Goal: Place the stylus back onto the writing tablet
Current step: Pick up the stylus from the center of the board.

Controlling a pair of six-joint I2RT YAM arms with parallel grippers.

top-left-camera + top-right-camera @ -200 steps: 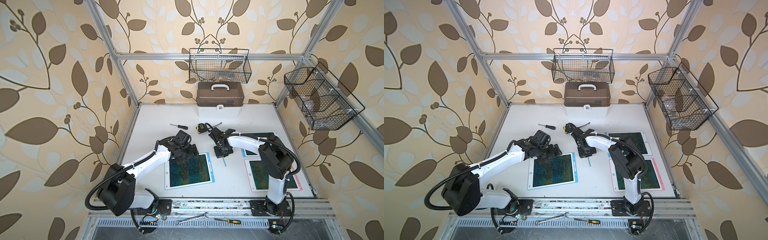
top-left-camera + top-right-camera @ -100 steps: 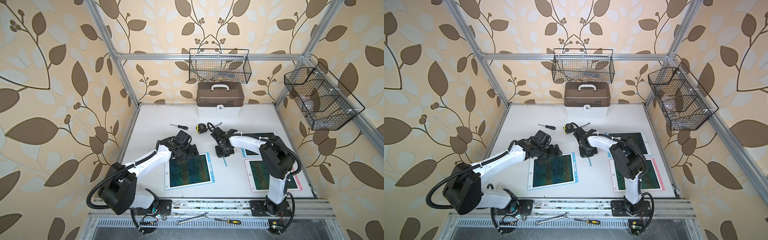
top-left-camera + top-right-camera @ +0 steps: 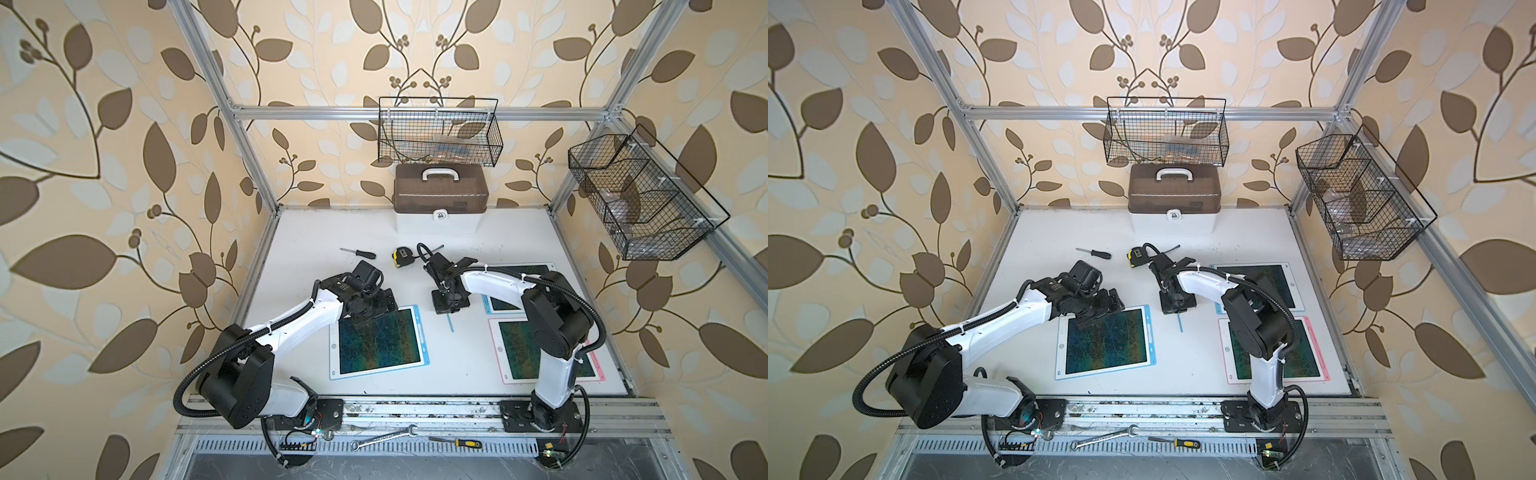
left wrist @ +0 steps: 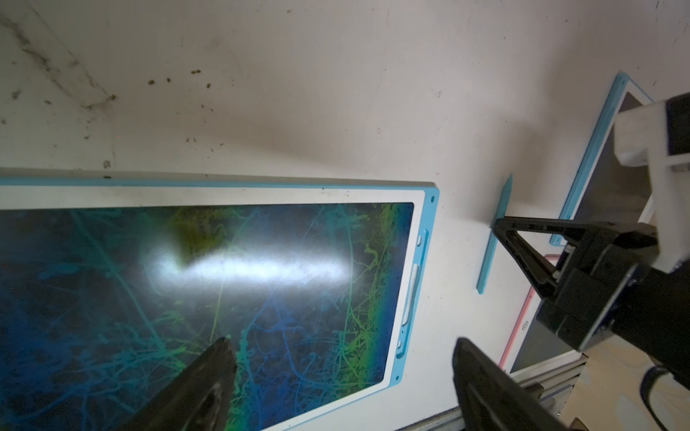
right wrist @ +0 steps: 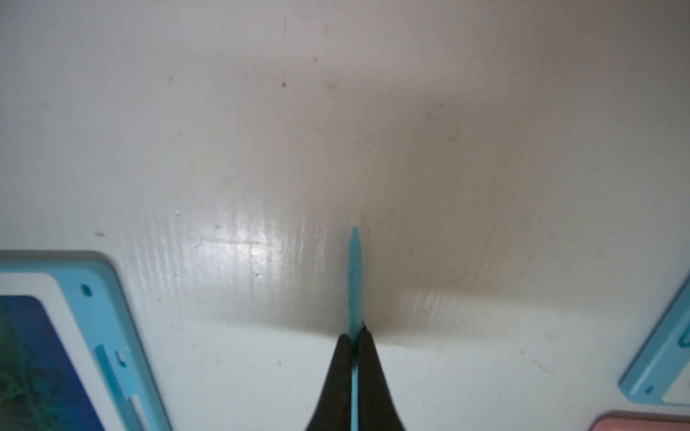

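A thin blue stylus [image 3: 450, 323] [image 3: 1180, 323] lies on the white table between the tablets. My right gripper [image 5: 354, 336] is shut on the stylus [image 5: 354, 268], pointing straight down at it in both top views [image 3: 446, 308]. The left wrist view shows the stylus [image 4: 494, 239] flat on the table with the right gripper's fingertips on it. The blue-framed writing tablet [image 3: 380, 345] [image 4: 261, 261] has a scribbled dark screen. My left gripper [image 4: 341, 343] hangs open over its far edge [image 3: 372, 316], with nothing between the fingers.
A second blue-framed tablet [image 3: 505, 305] and a pink-framed tablet [image 3: 515, 353] lie under my right arm. A tape measure [image 3: 403, 256] and a screwdriver [image 3: 359, 252] lie further back. A brown toolbox [image 3: 440, 195] stands at the back wall, below a wire basket [image 3: 438, 133].
My left gripper has stayed still over the tablet's far edge. The right gripper has stayed low at the stylus.
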